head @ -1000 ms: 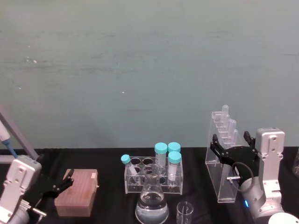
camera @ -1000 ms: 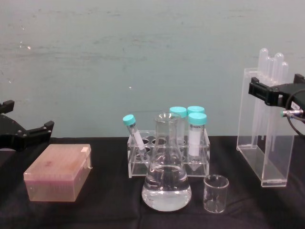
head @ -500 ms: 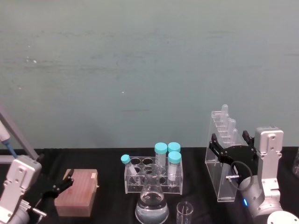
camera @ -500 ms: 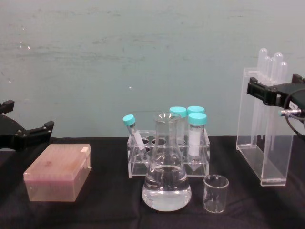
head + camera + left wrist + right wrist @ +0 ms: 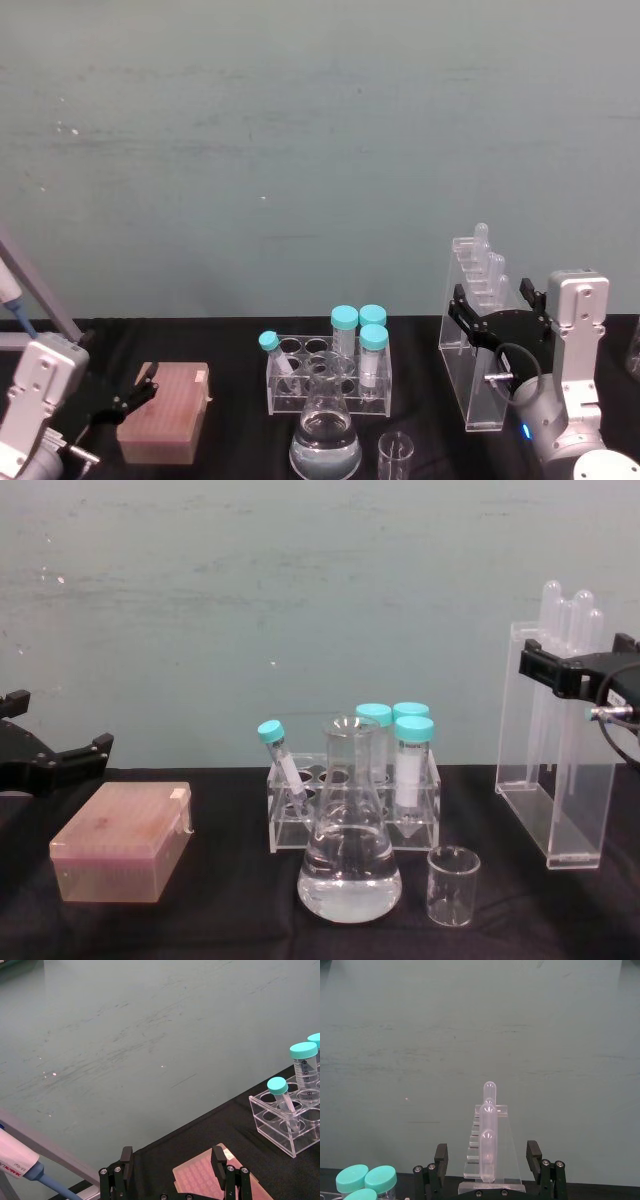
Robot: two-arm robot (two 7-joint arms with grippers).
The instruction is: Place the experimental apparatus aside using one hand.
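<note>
The tall clear acrylic stand (image 5: 478, 340) with long round-ended tubes (image 5: 489, 1125) stands on the black table at the right. My right gripper (image 5: 493, 300) is open and straddles the stand's upper part, one finger on each side. In the right wrist view there is a gap between each finger and the stand (image 5: 490, 1180). The conical flask (image 5: 350, 860), partly filled with clear liquid, sits at the front centre. The small beaker (image 5: 453, 885) is just right of it. My left gripper (image 5: 50, 760) hangs open at the far left, holding nothing.
A clear rack (image 5: 355, 800) of teal-capped tubes stands behind the flask. A pink tip box (image 5: 125, 840) lies at the left, below my left gripper. A pipette (image 5: 15, 1160) leans at the far left. A teal wall closes off the back.
My right gripper has shifted only slightly around the stand. The stand has shifted slightly back and to the left; the flask, the beaker and the left arm have stayed where they were.
</note>
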